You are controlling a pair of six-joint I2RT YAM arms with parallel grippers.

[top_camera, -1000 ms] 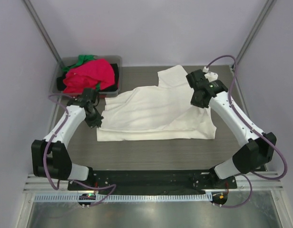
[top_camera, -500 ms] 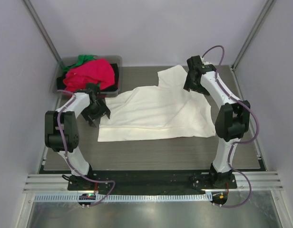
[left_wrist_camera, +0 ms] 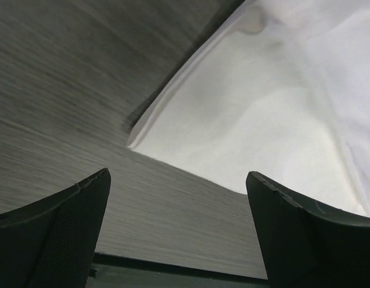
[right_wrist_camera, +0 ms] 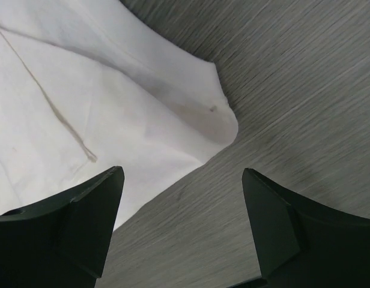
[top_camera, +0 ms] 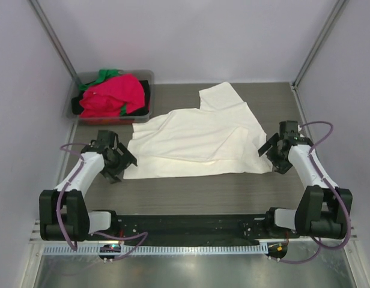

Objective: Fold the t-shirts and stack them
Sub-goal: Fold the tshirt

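A large cream-white t-shirt lies spread and creased on the grey table; its far sleeve points toward the back. My left gripper stands open just off the shirt's near left corner, with only bare table between its fingers. My right gripper stands open beside the near right corner, holding nothing. In the wrist views, the left gripper and the right gripper hang low over the table. A bright pink-red t-shirt and a green one are heaped in the bin.
The grey plastic bin stands at the back left corner, close behind the left arm. Metal frame posts rise at both back corners. A black mounting rail runs along the near edge between the arm bases.
Both grippers opened and let go of the white shirt. Each arm drew back toward the near side: the left to the near left corner, the right from the far sleeve to the near right corner.
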